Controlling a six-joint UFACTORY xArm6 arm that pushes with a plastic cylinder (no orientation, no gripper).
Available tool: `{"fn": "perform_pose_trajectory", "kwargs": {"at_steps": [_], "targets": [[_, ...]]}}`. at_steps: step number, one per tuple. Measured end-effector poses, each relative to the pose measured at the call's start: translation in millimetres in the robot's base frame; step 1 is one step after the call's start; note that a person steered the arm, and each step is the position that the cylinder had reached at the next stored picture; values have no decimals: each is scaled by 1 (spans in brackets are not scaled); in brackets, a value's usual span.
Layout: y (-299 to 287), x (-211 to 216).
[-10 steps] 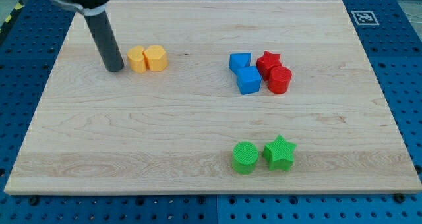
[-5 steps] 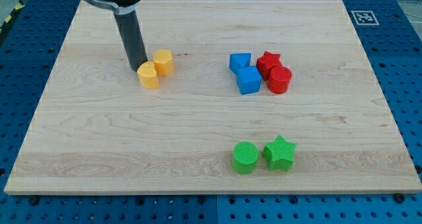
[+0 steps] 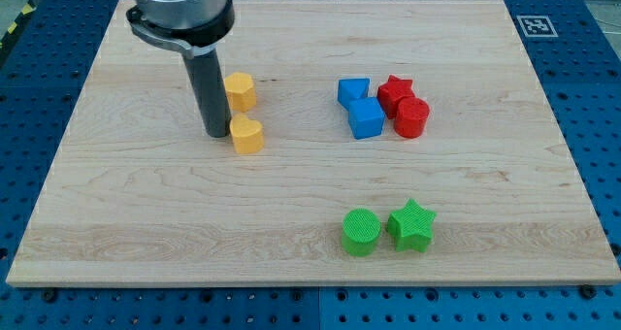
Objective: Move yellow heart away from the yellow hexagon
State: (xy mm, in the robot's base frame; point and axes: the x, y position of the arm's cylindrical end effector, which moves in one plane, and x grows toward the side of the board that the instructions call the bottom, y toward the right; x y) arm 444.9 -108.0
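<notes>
— Camera view first: where is my tip (image 3: 217,134)?

— It sits at the bottom of a straight, dark, smooth rod. It rests on the tabletop (image 3: 146,223), right at the left side of the yellow heart (image 3: 247,135). They look like they touch, or almost.

— Is there a hand, wide or narrow?

— No hand with fingers shows. It is just the plain rod under a round grey collar, so nothing can open or shut, and it holds nothing.

— Where is the yellow hexagon (image 3: 240,91)?

— Just above the heart, toward the view's top. There is a small gap of wood between the two. The rod stands beside the hexagon's left side. Both blocks look like chunky plastic with flat tops.

— And further out?

— To the view's right is a tight bunch of four. A blue block (image 3: 353,91) with slanted sides sits above a blue cube (image 3: 367,118). Next to them, a red star (image 3: 395,90) sits above a red round block (image 3: 411,117). They press close together.

— Anything lower down?

— Near the view's bottom, a green cylinder (image 3: 361,232) and a green star (image 3: 410,225) sit side by side. Their tops look ribbed with fine lines.

— What is the tabletop like?

— Pale wood with long grain streaks. Around it is a blue plate full of little holes.
</notes>
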Motion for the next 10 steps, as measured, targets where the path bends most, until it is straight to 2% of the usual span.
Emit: {"fn": "perform_pose_trajectory", "kwargs": {"at_steps": [4,6,10], "targets": [[54,-2],[68,41],[92,64]]}}
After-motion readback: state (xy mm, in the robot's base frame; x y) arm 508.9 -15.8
